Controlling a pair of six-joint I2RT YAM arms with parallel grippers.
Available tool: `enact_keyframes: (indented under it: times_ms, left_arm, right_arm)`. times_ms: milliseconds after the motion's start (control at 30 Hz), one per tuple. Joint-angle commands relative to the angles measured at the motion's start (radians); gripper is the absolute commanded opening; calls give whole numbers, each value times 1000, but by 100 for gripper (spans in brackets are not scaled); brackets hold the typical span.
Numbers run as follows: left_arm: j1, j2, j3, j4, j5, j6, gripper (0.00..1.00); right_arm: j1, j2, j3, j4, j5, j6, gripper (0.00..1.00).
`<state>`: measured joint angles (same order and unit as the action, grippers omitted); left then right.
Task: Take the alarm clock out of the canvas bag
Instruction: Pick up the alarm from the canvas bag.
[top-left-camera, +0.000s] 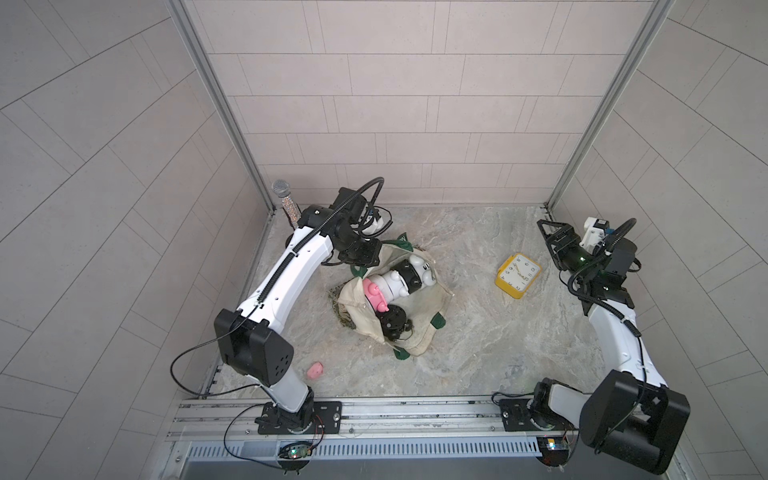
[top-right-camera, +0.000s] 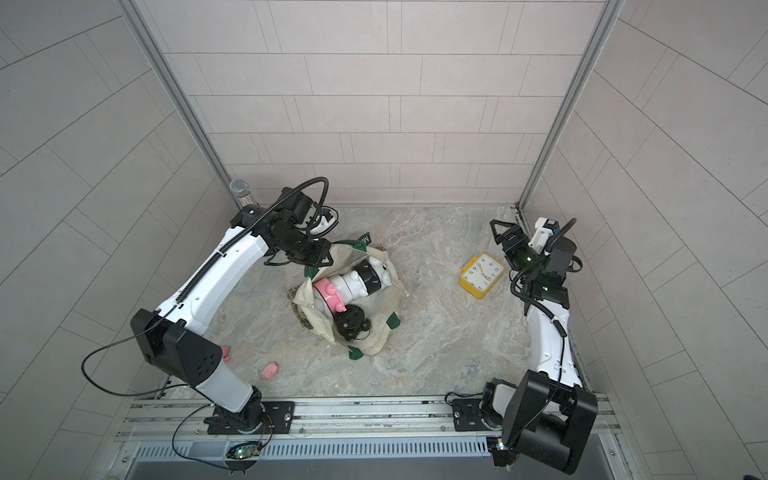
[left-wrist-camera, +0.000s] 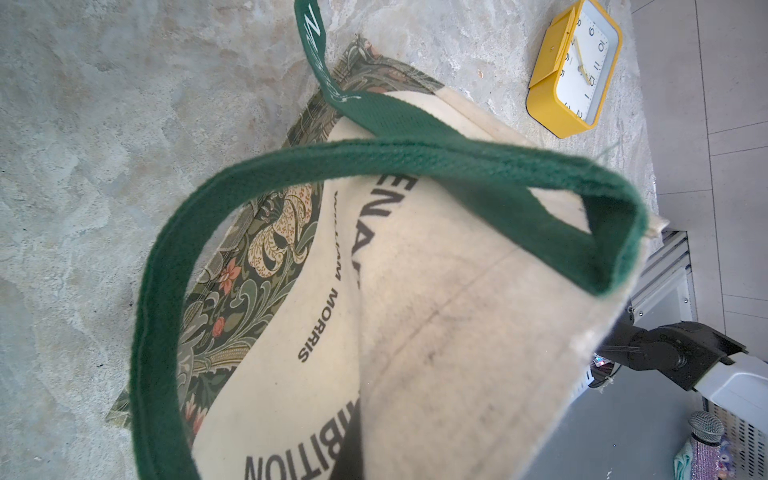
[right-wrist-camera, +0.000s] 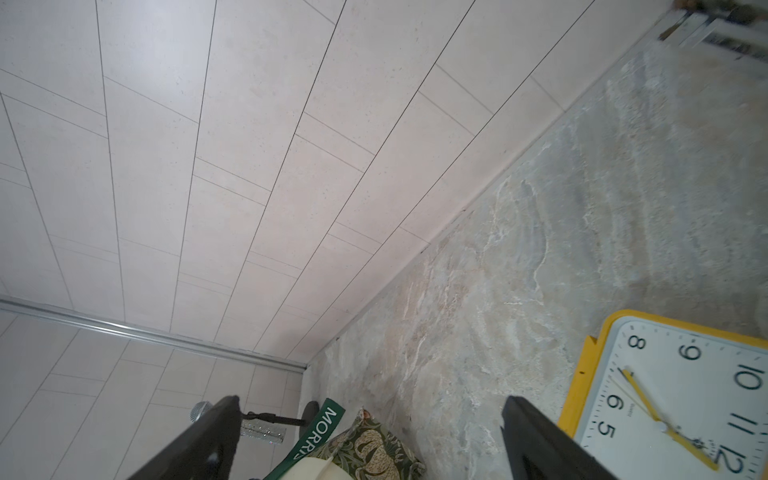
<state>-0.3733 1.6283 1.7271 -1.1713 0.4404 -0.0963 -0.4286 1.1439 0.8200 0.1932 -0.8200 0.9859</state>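
- Right gripper (right-wrist-camera: 372, 402): jaws spread wide, nothing between them. The dark fingers (right-wrist-camera: 536, 440) are seen apart and empty in the right wrist view.
- Left gripper (top-left-camera: 365, 254): jaws together and, as far as can be judged, pinched on the rim of the canvas bag (top-left-camera: 432, 301). The pinch itself is hidden, but cloth and green strap are drawn right up to the wrist camera.
- Alarm clock (top-left-camera: 518, 276): lying on the table (top-left-camera: 478, 353) outside the bag, well apart from it and just beside the open right gripper. It is touched by neither arm.
- Step in hand, as judged: the release. The clock is out and set down, so the task's main demand looks met.
- Next move, as judged: the right arm is to be drawn up and away without the clock being clipped — it lies close to one finger. The bag rim can then be let go by the left.
- Clock's look: a squarish yellow case with rounded corners, a white face, black numerals and yellow hands. It lies face up and somewhat tilted, with a yellow flap showing along one edge.
- Bag's look: cream canvas, dark lettering, green straps and a patterned band at the base, slumped open on the table. A white-and-black toy (top-left-camera: 405, 278) with a pink part and a black round object (top-left-camera: 395, 320) are left inside.
- At the margins, a microphone (top-left-camera: 281, 189) stands by the left wall and a small pink piece (top-left-camera: 316, 370) lies on the table.
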Motion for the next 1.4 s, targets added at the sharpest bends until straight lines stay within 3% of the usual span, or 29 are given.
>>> enact_keyframes:
  times_ms: [0,200,533,700,933,1067,1367]
  left_arm:
    - [3,-44,2,22,8,12,7]
    - [3,-44,6,16,2,16,6]
    - [2,-44,8,12,2,16,6]
    - [3,-40,14,10,0,17,5]
    - [3,-35,16,6,-3,17,5]
    - [3,-33,18,3,-3,19,5]
    - [3,-29,24,1,6,16,3]
  right_arm:
    - [44,21,-6,102,-56,98,100]
    - [203,31,63,65,-84,20,100]
    - [562,-44,245,-335,-9,-515,98]
    - [750,-139,248,-434,101,-828,95]
    - [1015,-218,208,-493,333,-1107,94]
    - [1140,-202,190,-507,479,-1212,92]
    - [1363,-143,105,-482,671,-1372,89]
